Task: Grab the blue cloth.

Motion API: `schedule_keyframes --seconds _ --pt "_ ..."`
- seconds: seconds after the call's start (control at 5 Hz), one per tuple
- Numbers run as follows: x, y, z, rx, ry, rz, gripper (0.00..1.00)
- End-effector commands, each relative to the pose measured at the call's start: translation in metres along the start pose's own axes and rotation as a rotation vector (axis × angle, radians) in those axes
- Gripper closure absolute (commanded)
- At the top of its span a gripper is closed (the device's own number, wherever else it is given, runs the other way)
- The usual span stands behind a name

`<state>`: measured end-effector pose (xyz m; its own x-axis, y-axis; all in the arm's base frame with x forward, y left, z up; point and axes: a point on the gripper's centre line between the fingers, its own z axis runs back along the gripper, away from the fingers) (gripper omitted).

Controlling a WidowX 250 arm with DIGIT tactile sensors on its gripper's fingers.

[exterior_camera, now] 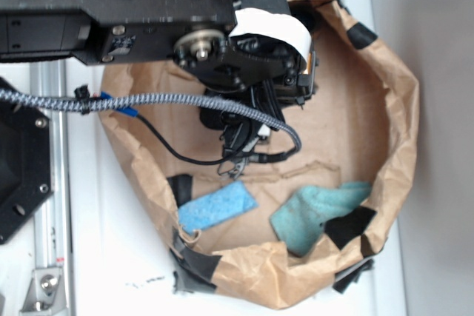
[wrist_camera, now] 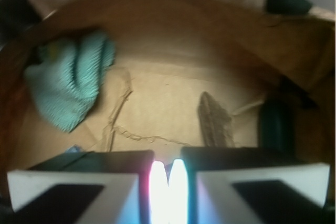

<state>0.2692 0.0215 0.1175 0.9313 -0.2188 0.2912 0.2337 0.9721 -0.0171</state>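
Note:
The blue cloth (exterior_camera: 315, 212) is a crumpled teal terry piece lying on the floor of a brown paper basin (exterior_camera: 396, 131), at its lower right, partly under the folded rim. In the wrist view the blue cloth (wrist_camera: 71, 85) lies ahead at the upper left. My gripper (exterior_camera: 235, 162) hangs over the middle of the basin, up and left of the cloth and apart from it. In the wrist view my gripper (wrist_camera: 168, 182) has its bright fingertips pressed together with nothing between them.
A flat brighter blue sponge (exterior_camera: 217, 207) lies left of the cloth; a corner of the sponge (wrist_camera: 76, 149) shows by the left finger. Black tape patches (exterior_camera: 349, 227) mark the rim. A braided cable (exterior_camera: 148, 100) crosses the basin. A brown leaf-like piece lies on the paper floor.

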Motion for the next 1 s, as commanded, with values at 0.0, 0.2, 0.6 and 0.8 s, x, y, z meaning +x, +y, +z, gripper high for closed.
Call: schedule_keyframes --seconds 0.0,0.2,0.6,0.8 --pt "0.033 -0.041 -0.03 -0.098 -0.075 -0.241 0.0" --pt "0.043 -0.073 -0.05 -0.163 -0.086 -0.359 0.0" --pt "0.042 -0.122 -0.086 -0.165 -0.126 -0.547 0.0" --pt "0.046 -0.125 -0.113 -0.102 -0.079 -0.525 1.0"
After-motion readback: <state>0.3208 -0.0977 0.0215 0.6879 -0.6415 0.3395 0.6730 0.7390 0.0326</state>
